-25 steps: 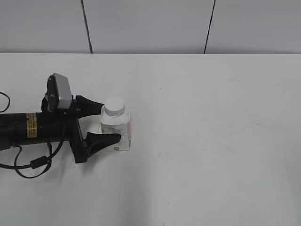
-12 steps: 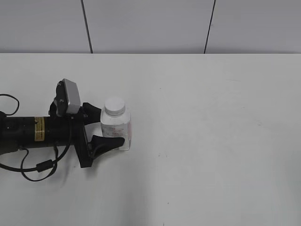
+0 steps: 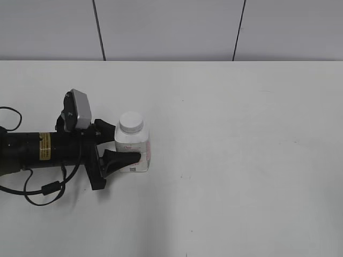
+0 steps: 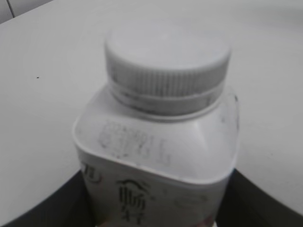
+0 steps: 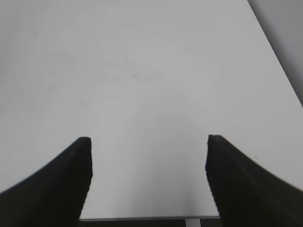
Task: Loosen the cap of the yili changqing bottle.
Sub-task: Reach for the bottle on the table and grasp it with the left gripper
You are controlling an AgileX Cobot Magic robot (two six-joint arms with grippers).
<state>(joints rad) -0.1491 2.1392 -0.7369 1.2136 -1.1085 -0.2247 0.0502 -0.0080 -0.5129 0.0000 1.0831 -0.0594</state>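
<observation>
The yili changqing bottle (image 3: 135, 151) stands upright on the white table (image 3: 241, 134), left of the middle, with its white cap (image 3: 131, 121) on. My left gripper (image 3: 126, 143) reaches in from the left, lying level, and its black fingers press both sides of the bottle's body. In the left wrist view the bottle (image 4: 156, 161) fills the frame, the ribbed cap (image 4: 168, 59) sits above it, and my left gripper (image 4: 158, 210) touches its lower sides. My right gripper (image 5: 149, 156) is open and empty over bare table; it does not show in the exterior view.
A black cable (image 3: 40, 187) loops on the table under the left arm. A grey panelled wall (image 3: 171, 29) runs behind the table's far edge. The right wrist view shows the table's near edge (image 5: 142, 218).
The left arm stayed at the bottle, and its fingers closed in from a wide spread until they touch the bottle's sides. The bottle stayed put.
</observation>
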